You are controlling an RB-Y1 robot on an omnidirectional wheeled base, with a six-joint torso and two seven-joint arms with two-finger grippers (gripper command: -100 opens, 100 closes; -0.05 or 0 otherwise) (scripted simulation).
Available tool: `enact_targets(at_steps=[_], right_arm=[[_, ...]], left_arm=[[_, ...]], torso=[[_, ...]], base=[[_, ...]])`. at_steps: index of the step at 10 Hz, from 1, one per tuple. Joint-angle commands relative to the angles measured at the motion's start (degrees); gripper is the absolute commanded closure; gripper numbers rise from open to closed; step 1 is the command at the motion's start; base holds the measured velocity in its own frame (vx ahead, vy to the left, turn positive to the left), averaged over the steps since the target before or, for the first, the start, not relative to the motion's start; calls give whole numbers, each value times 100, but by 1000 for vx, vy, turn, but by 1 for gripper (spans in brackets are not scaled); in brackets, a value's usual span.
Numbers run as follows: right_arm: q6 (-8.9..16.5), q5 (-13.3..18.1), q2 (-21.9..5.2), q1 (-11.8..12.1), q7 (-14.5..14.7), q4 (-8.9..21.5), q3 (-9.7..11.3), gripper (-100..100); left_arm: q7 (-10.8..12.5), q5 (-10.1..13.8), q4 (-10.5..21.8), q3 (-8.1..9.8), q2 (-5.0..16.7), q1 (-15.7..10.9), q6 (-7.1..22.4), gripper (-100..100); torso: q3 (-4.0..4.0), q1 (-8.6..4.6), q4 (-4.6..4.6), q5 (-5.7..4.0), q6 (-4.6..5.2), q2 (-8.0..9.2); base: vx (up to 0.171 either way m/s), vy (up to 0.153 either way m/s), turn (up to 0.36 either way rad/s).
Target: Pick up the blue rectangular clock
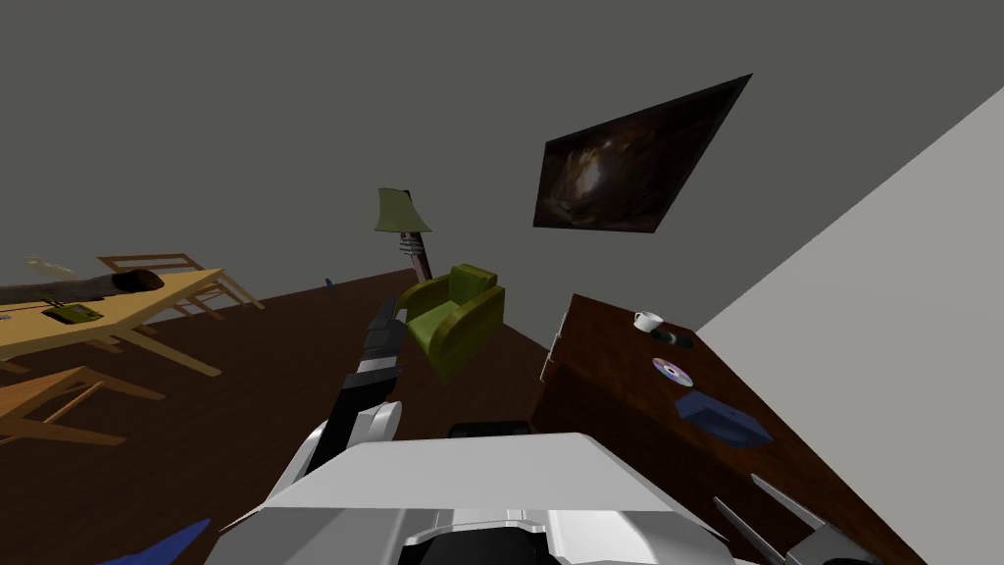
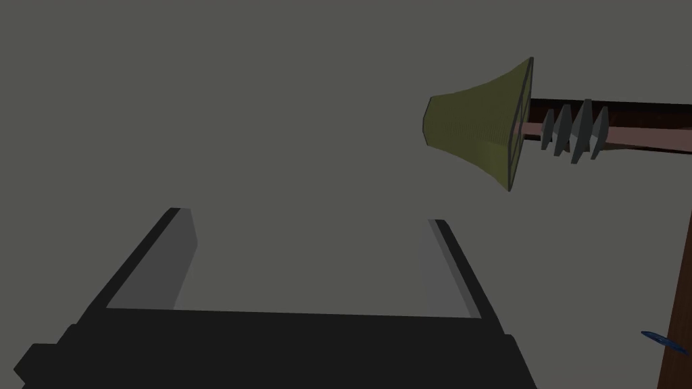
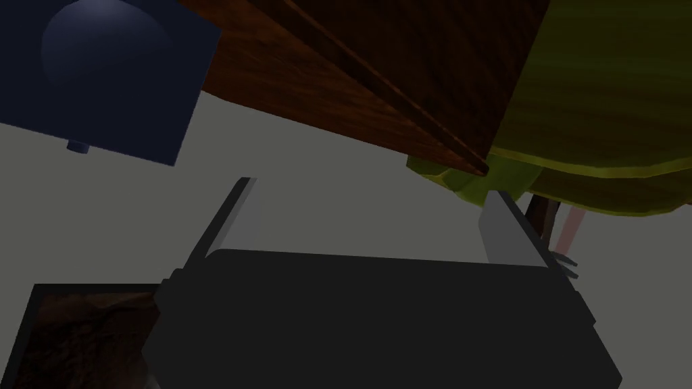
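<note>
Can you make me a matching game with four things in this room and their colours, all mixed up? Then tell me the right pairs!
Things:
1. clock
2. cup
3. armchair
4. wall picture

Colours:
A. green
B. dark brown
C. blue
D. white

Right pairs: 1-C, 2-D, 3-A, 4-B.

Row on the tabletop (image 1: 627, 343)
Clock (image 1: 724, 419) nearest, disc (image 1: 673, 373) behind it, cup (image 1: 647, 320) farthest; armchair (image 1: 456, 316) to its left, lamp (image 1: 402, 211) behind that
</note>
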Motion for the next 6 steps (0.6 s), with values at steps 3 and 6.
enact_targets(at_steps=[3,6], right_arm=[[-147,282,-213,300,272,463,-268,-100],[-409,790,-651,819,716,1112,-739,-100]], left_arm=[[0,0,0,0,0,0,0,0],[0,0,0,0,0,0,0,0]], torso=[[2,-2,1,-1,1,3],[-5,0,-2,0,-1,-8]], base=[[64,27,99],[103,32,209]])
